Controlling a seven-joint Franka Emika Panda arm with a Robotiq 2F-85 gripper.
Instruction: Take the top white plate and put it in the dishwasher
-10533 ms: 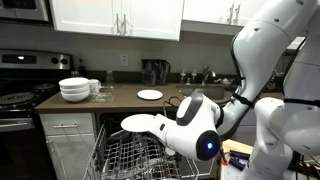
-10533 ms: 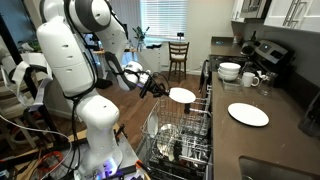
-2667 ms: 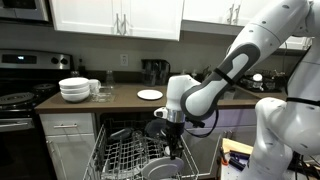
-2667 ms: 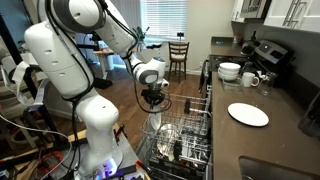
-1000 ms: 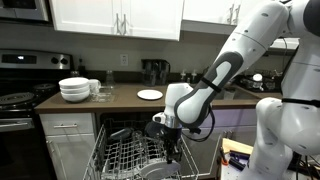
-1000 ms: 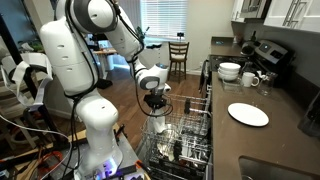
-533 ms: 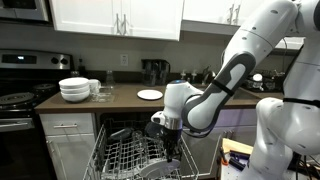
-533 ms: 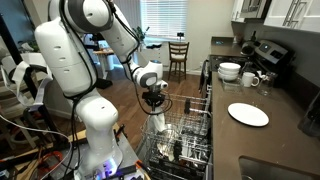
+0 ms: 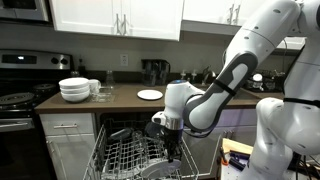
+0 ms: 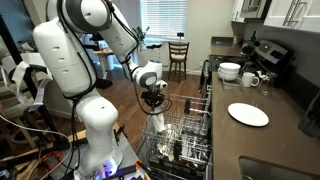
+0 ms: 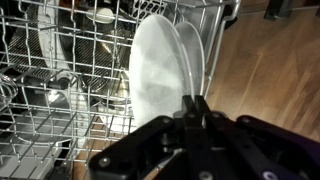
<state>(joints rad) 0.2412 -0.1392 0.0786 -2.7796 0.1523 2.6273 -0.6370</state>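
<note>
Closest in the wrist view, the fingers [image 11: 190, 118] are pressed together, pinching the upper rim of the top white plate [image 11: 155, 75]. The plate stands on edge in the rack [image 11: 60, 60] of the dishwasher [image 9: 120, 152], on the side nearest the wooden floor [image 11: 270, 70], with what looks like 1 more rim just beside it. It is probably light, stiff, glaze-slick and breakable. The thin rim is the sensible hold, to be let go only once the tines bear it. The arm [image 9: 235, 65] arches down, wrist pointing straight into the rack. Farther back, 1 spare plate [image 9: 150, 95] and stacked bowls [image 9: 74, 90] sit on the counter [image 9: 120, 102].
</note>
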